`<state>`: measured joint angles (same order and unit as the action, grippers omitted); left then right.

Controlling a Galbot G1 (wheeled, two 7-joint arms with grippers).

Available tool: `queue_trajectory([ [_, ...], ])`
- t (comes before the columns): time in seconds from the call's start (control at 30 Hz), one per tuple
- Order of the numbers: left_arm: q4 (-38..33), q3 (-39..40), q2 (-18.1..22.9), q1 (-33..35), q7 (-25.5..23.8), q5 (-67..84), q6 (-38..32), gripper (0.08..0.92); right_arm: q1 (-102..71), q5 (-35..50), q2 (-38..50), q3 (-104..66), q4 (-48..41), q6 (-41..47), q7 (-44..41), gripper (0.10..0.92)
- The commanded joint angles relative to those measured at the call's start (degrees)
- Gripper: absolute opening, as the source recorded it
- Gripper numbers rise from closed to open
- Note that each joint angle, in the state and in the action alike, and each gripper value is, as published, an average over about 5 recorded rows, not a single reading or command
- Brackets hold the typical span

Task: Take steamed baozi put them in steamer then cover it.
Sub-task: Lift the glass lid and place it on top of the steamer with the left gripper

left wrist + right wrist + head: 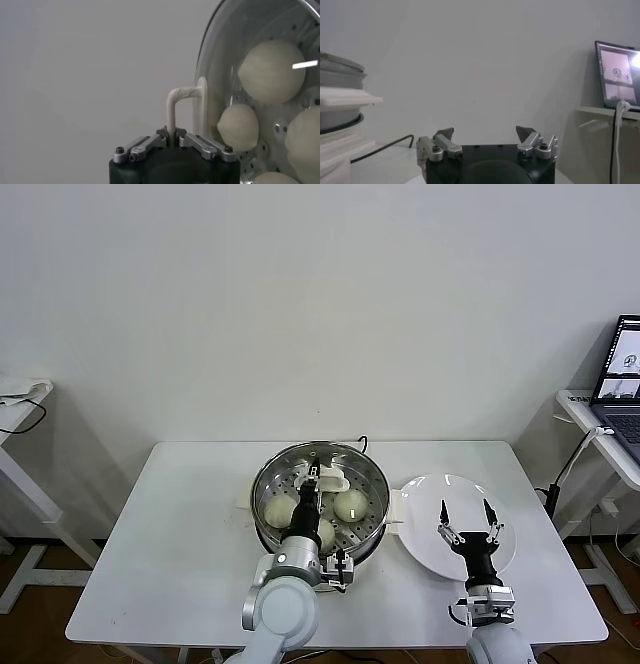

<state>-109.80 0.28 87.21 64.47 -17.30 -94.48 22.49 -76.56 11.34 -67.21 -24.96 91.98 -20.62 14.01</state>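
Observation:
The steamer [372, 484] stands at mid-table with several cream-white baozi [350, 505] inside. The clear glass cover [290, 459] lies over the steamer's opening. My left gripper [313, 476] is shut on the cover's cream-white handle [334, 481]. The left wrist view shows the fingers [159, 134] pinching the handle [172, 107], with baozi [272, 70] seen through the glass [212, 60]. I cannot tell whether the cover rests fully on the rim. My right gripper [465, 519] is open and empty above the flat white plate [425, 494]; it also shows in the right wrist view [485, 134].
The white plate lies right of the steamer [337, 75]. A black cable [385, 147] runs behind the steamer. A laptop [625, 374] sits on a side table at the far right. Another side table [20, 399] stands at the far left.

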Motion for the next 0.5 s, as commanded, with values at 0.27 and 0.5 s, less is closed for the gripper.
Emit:
queue_trajectory([
  [0.27, 0.82, -0.13, 0.75, 0.18, 0.76, -2.8, -0.9, 0.188, 0.11, 0.01, -0.11, 0.12, 0.03, 0.0, -0.05, 0.823],
  [0.5, 1.49, -0.27, 1.04, 0.29, 1.29, -3.13, -1.3, 0.188, -0.04, 0.05, 0.01, 0.01, 0.16, -0.01, -0.03, 0.823],
])
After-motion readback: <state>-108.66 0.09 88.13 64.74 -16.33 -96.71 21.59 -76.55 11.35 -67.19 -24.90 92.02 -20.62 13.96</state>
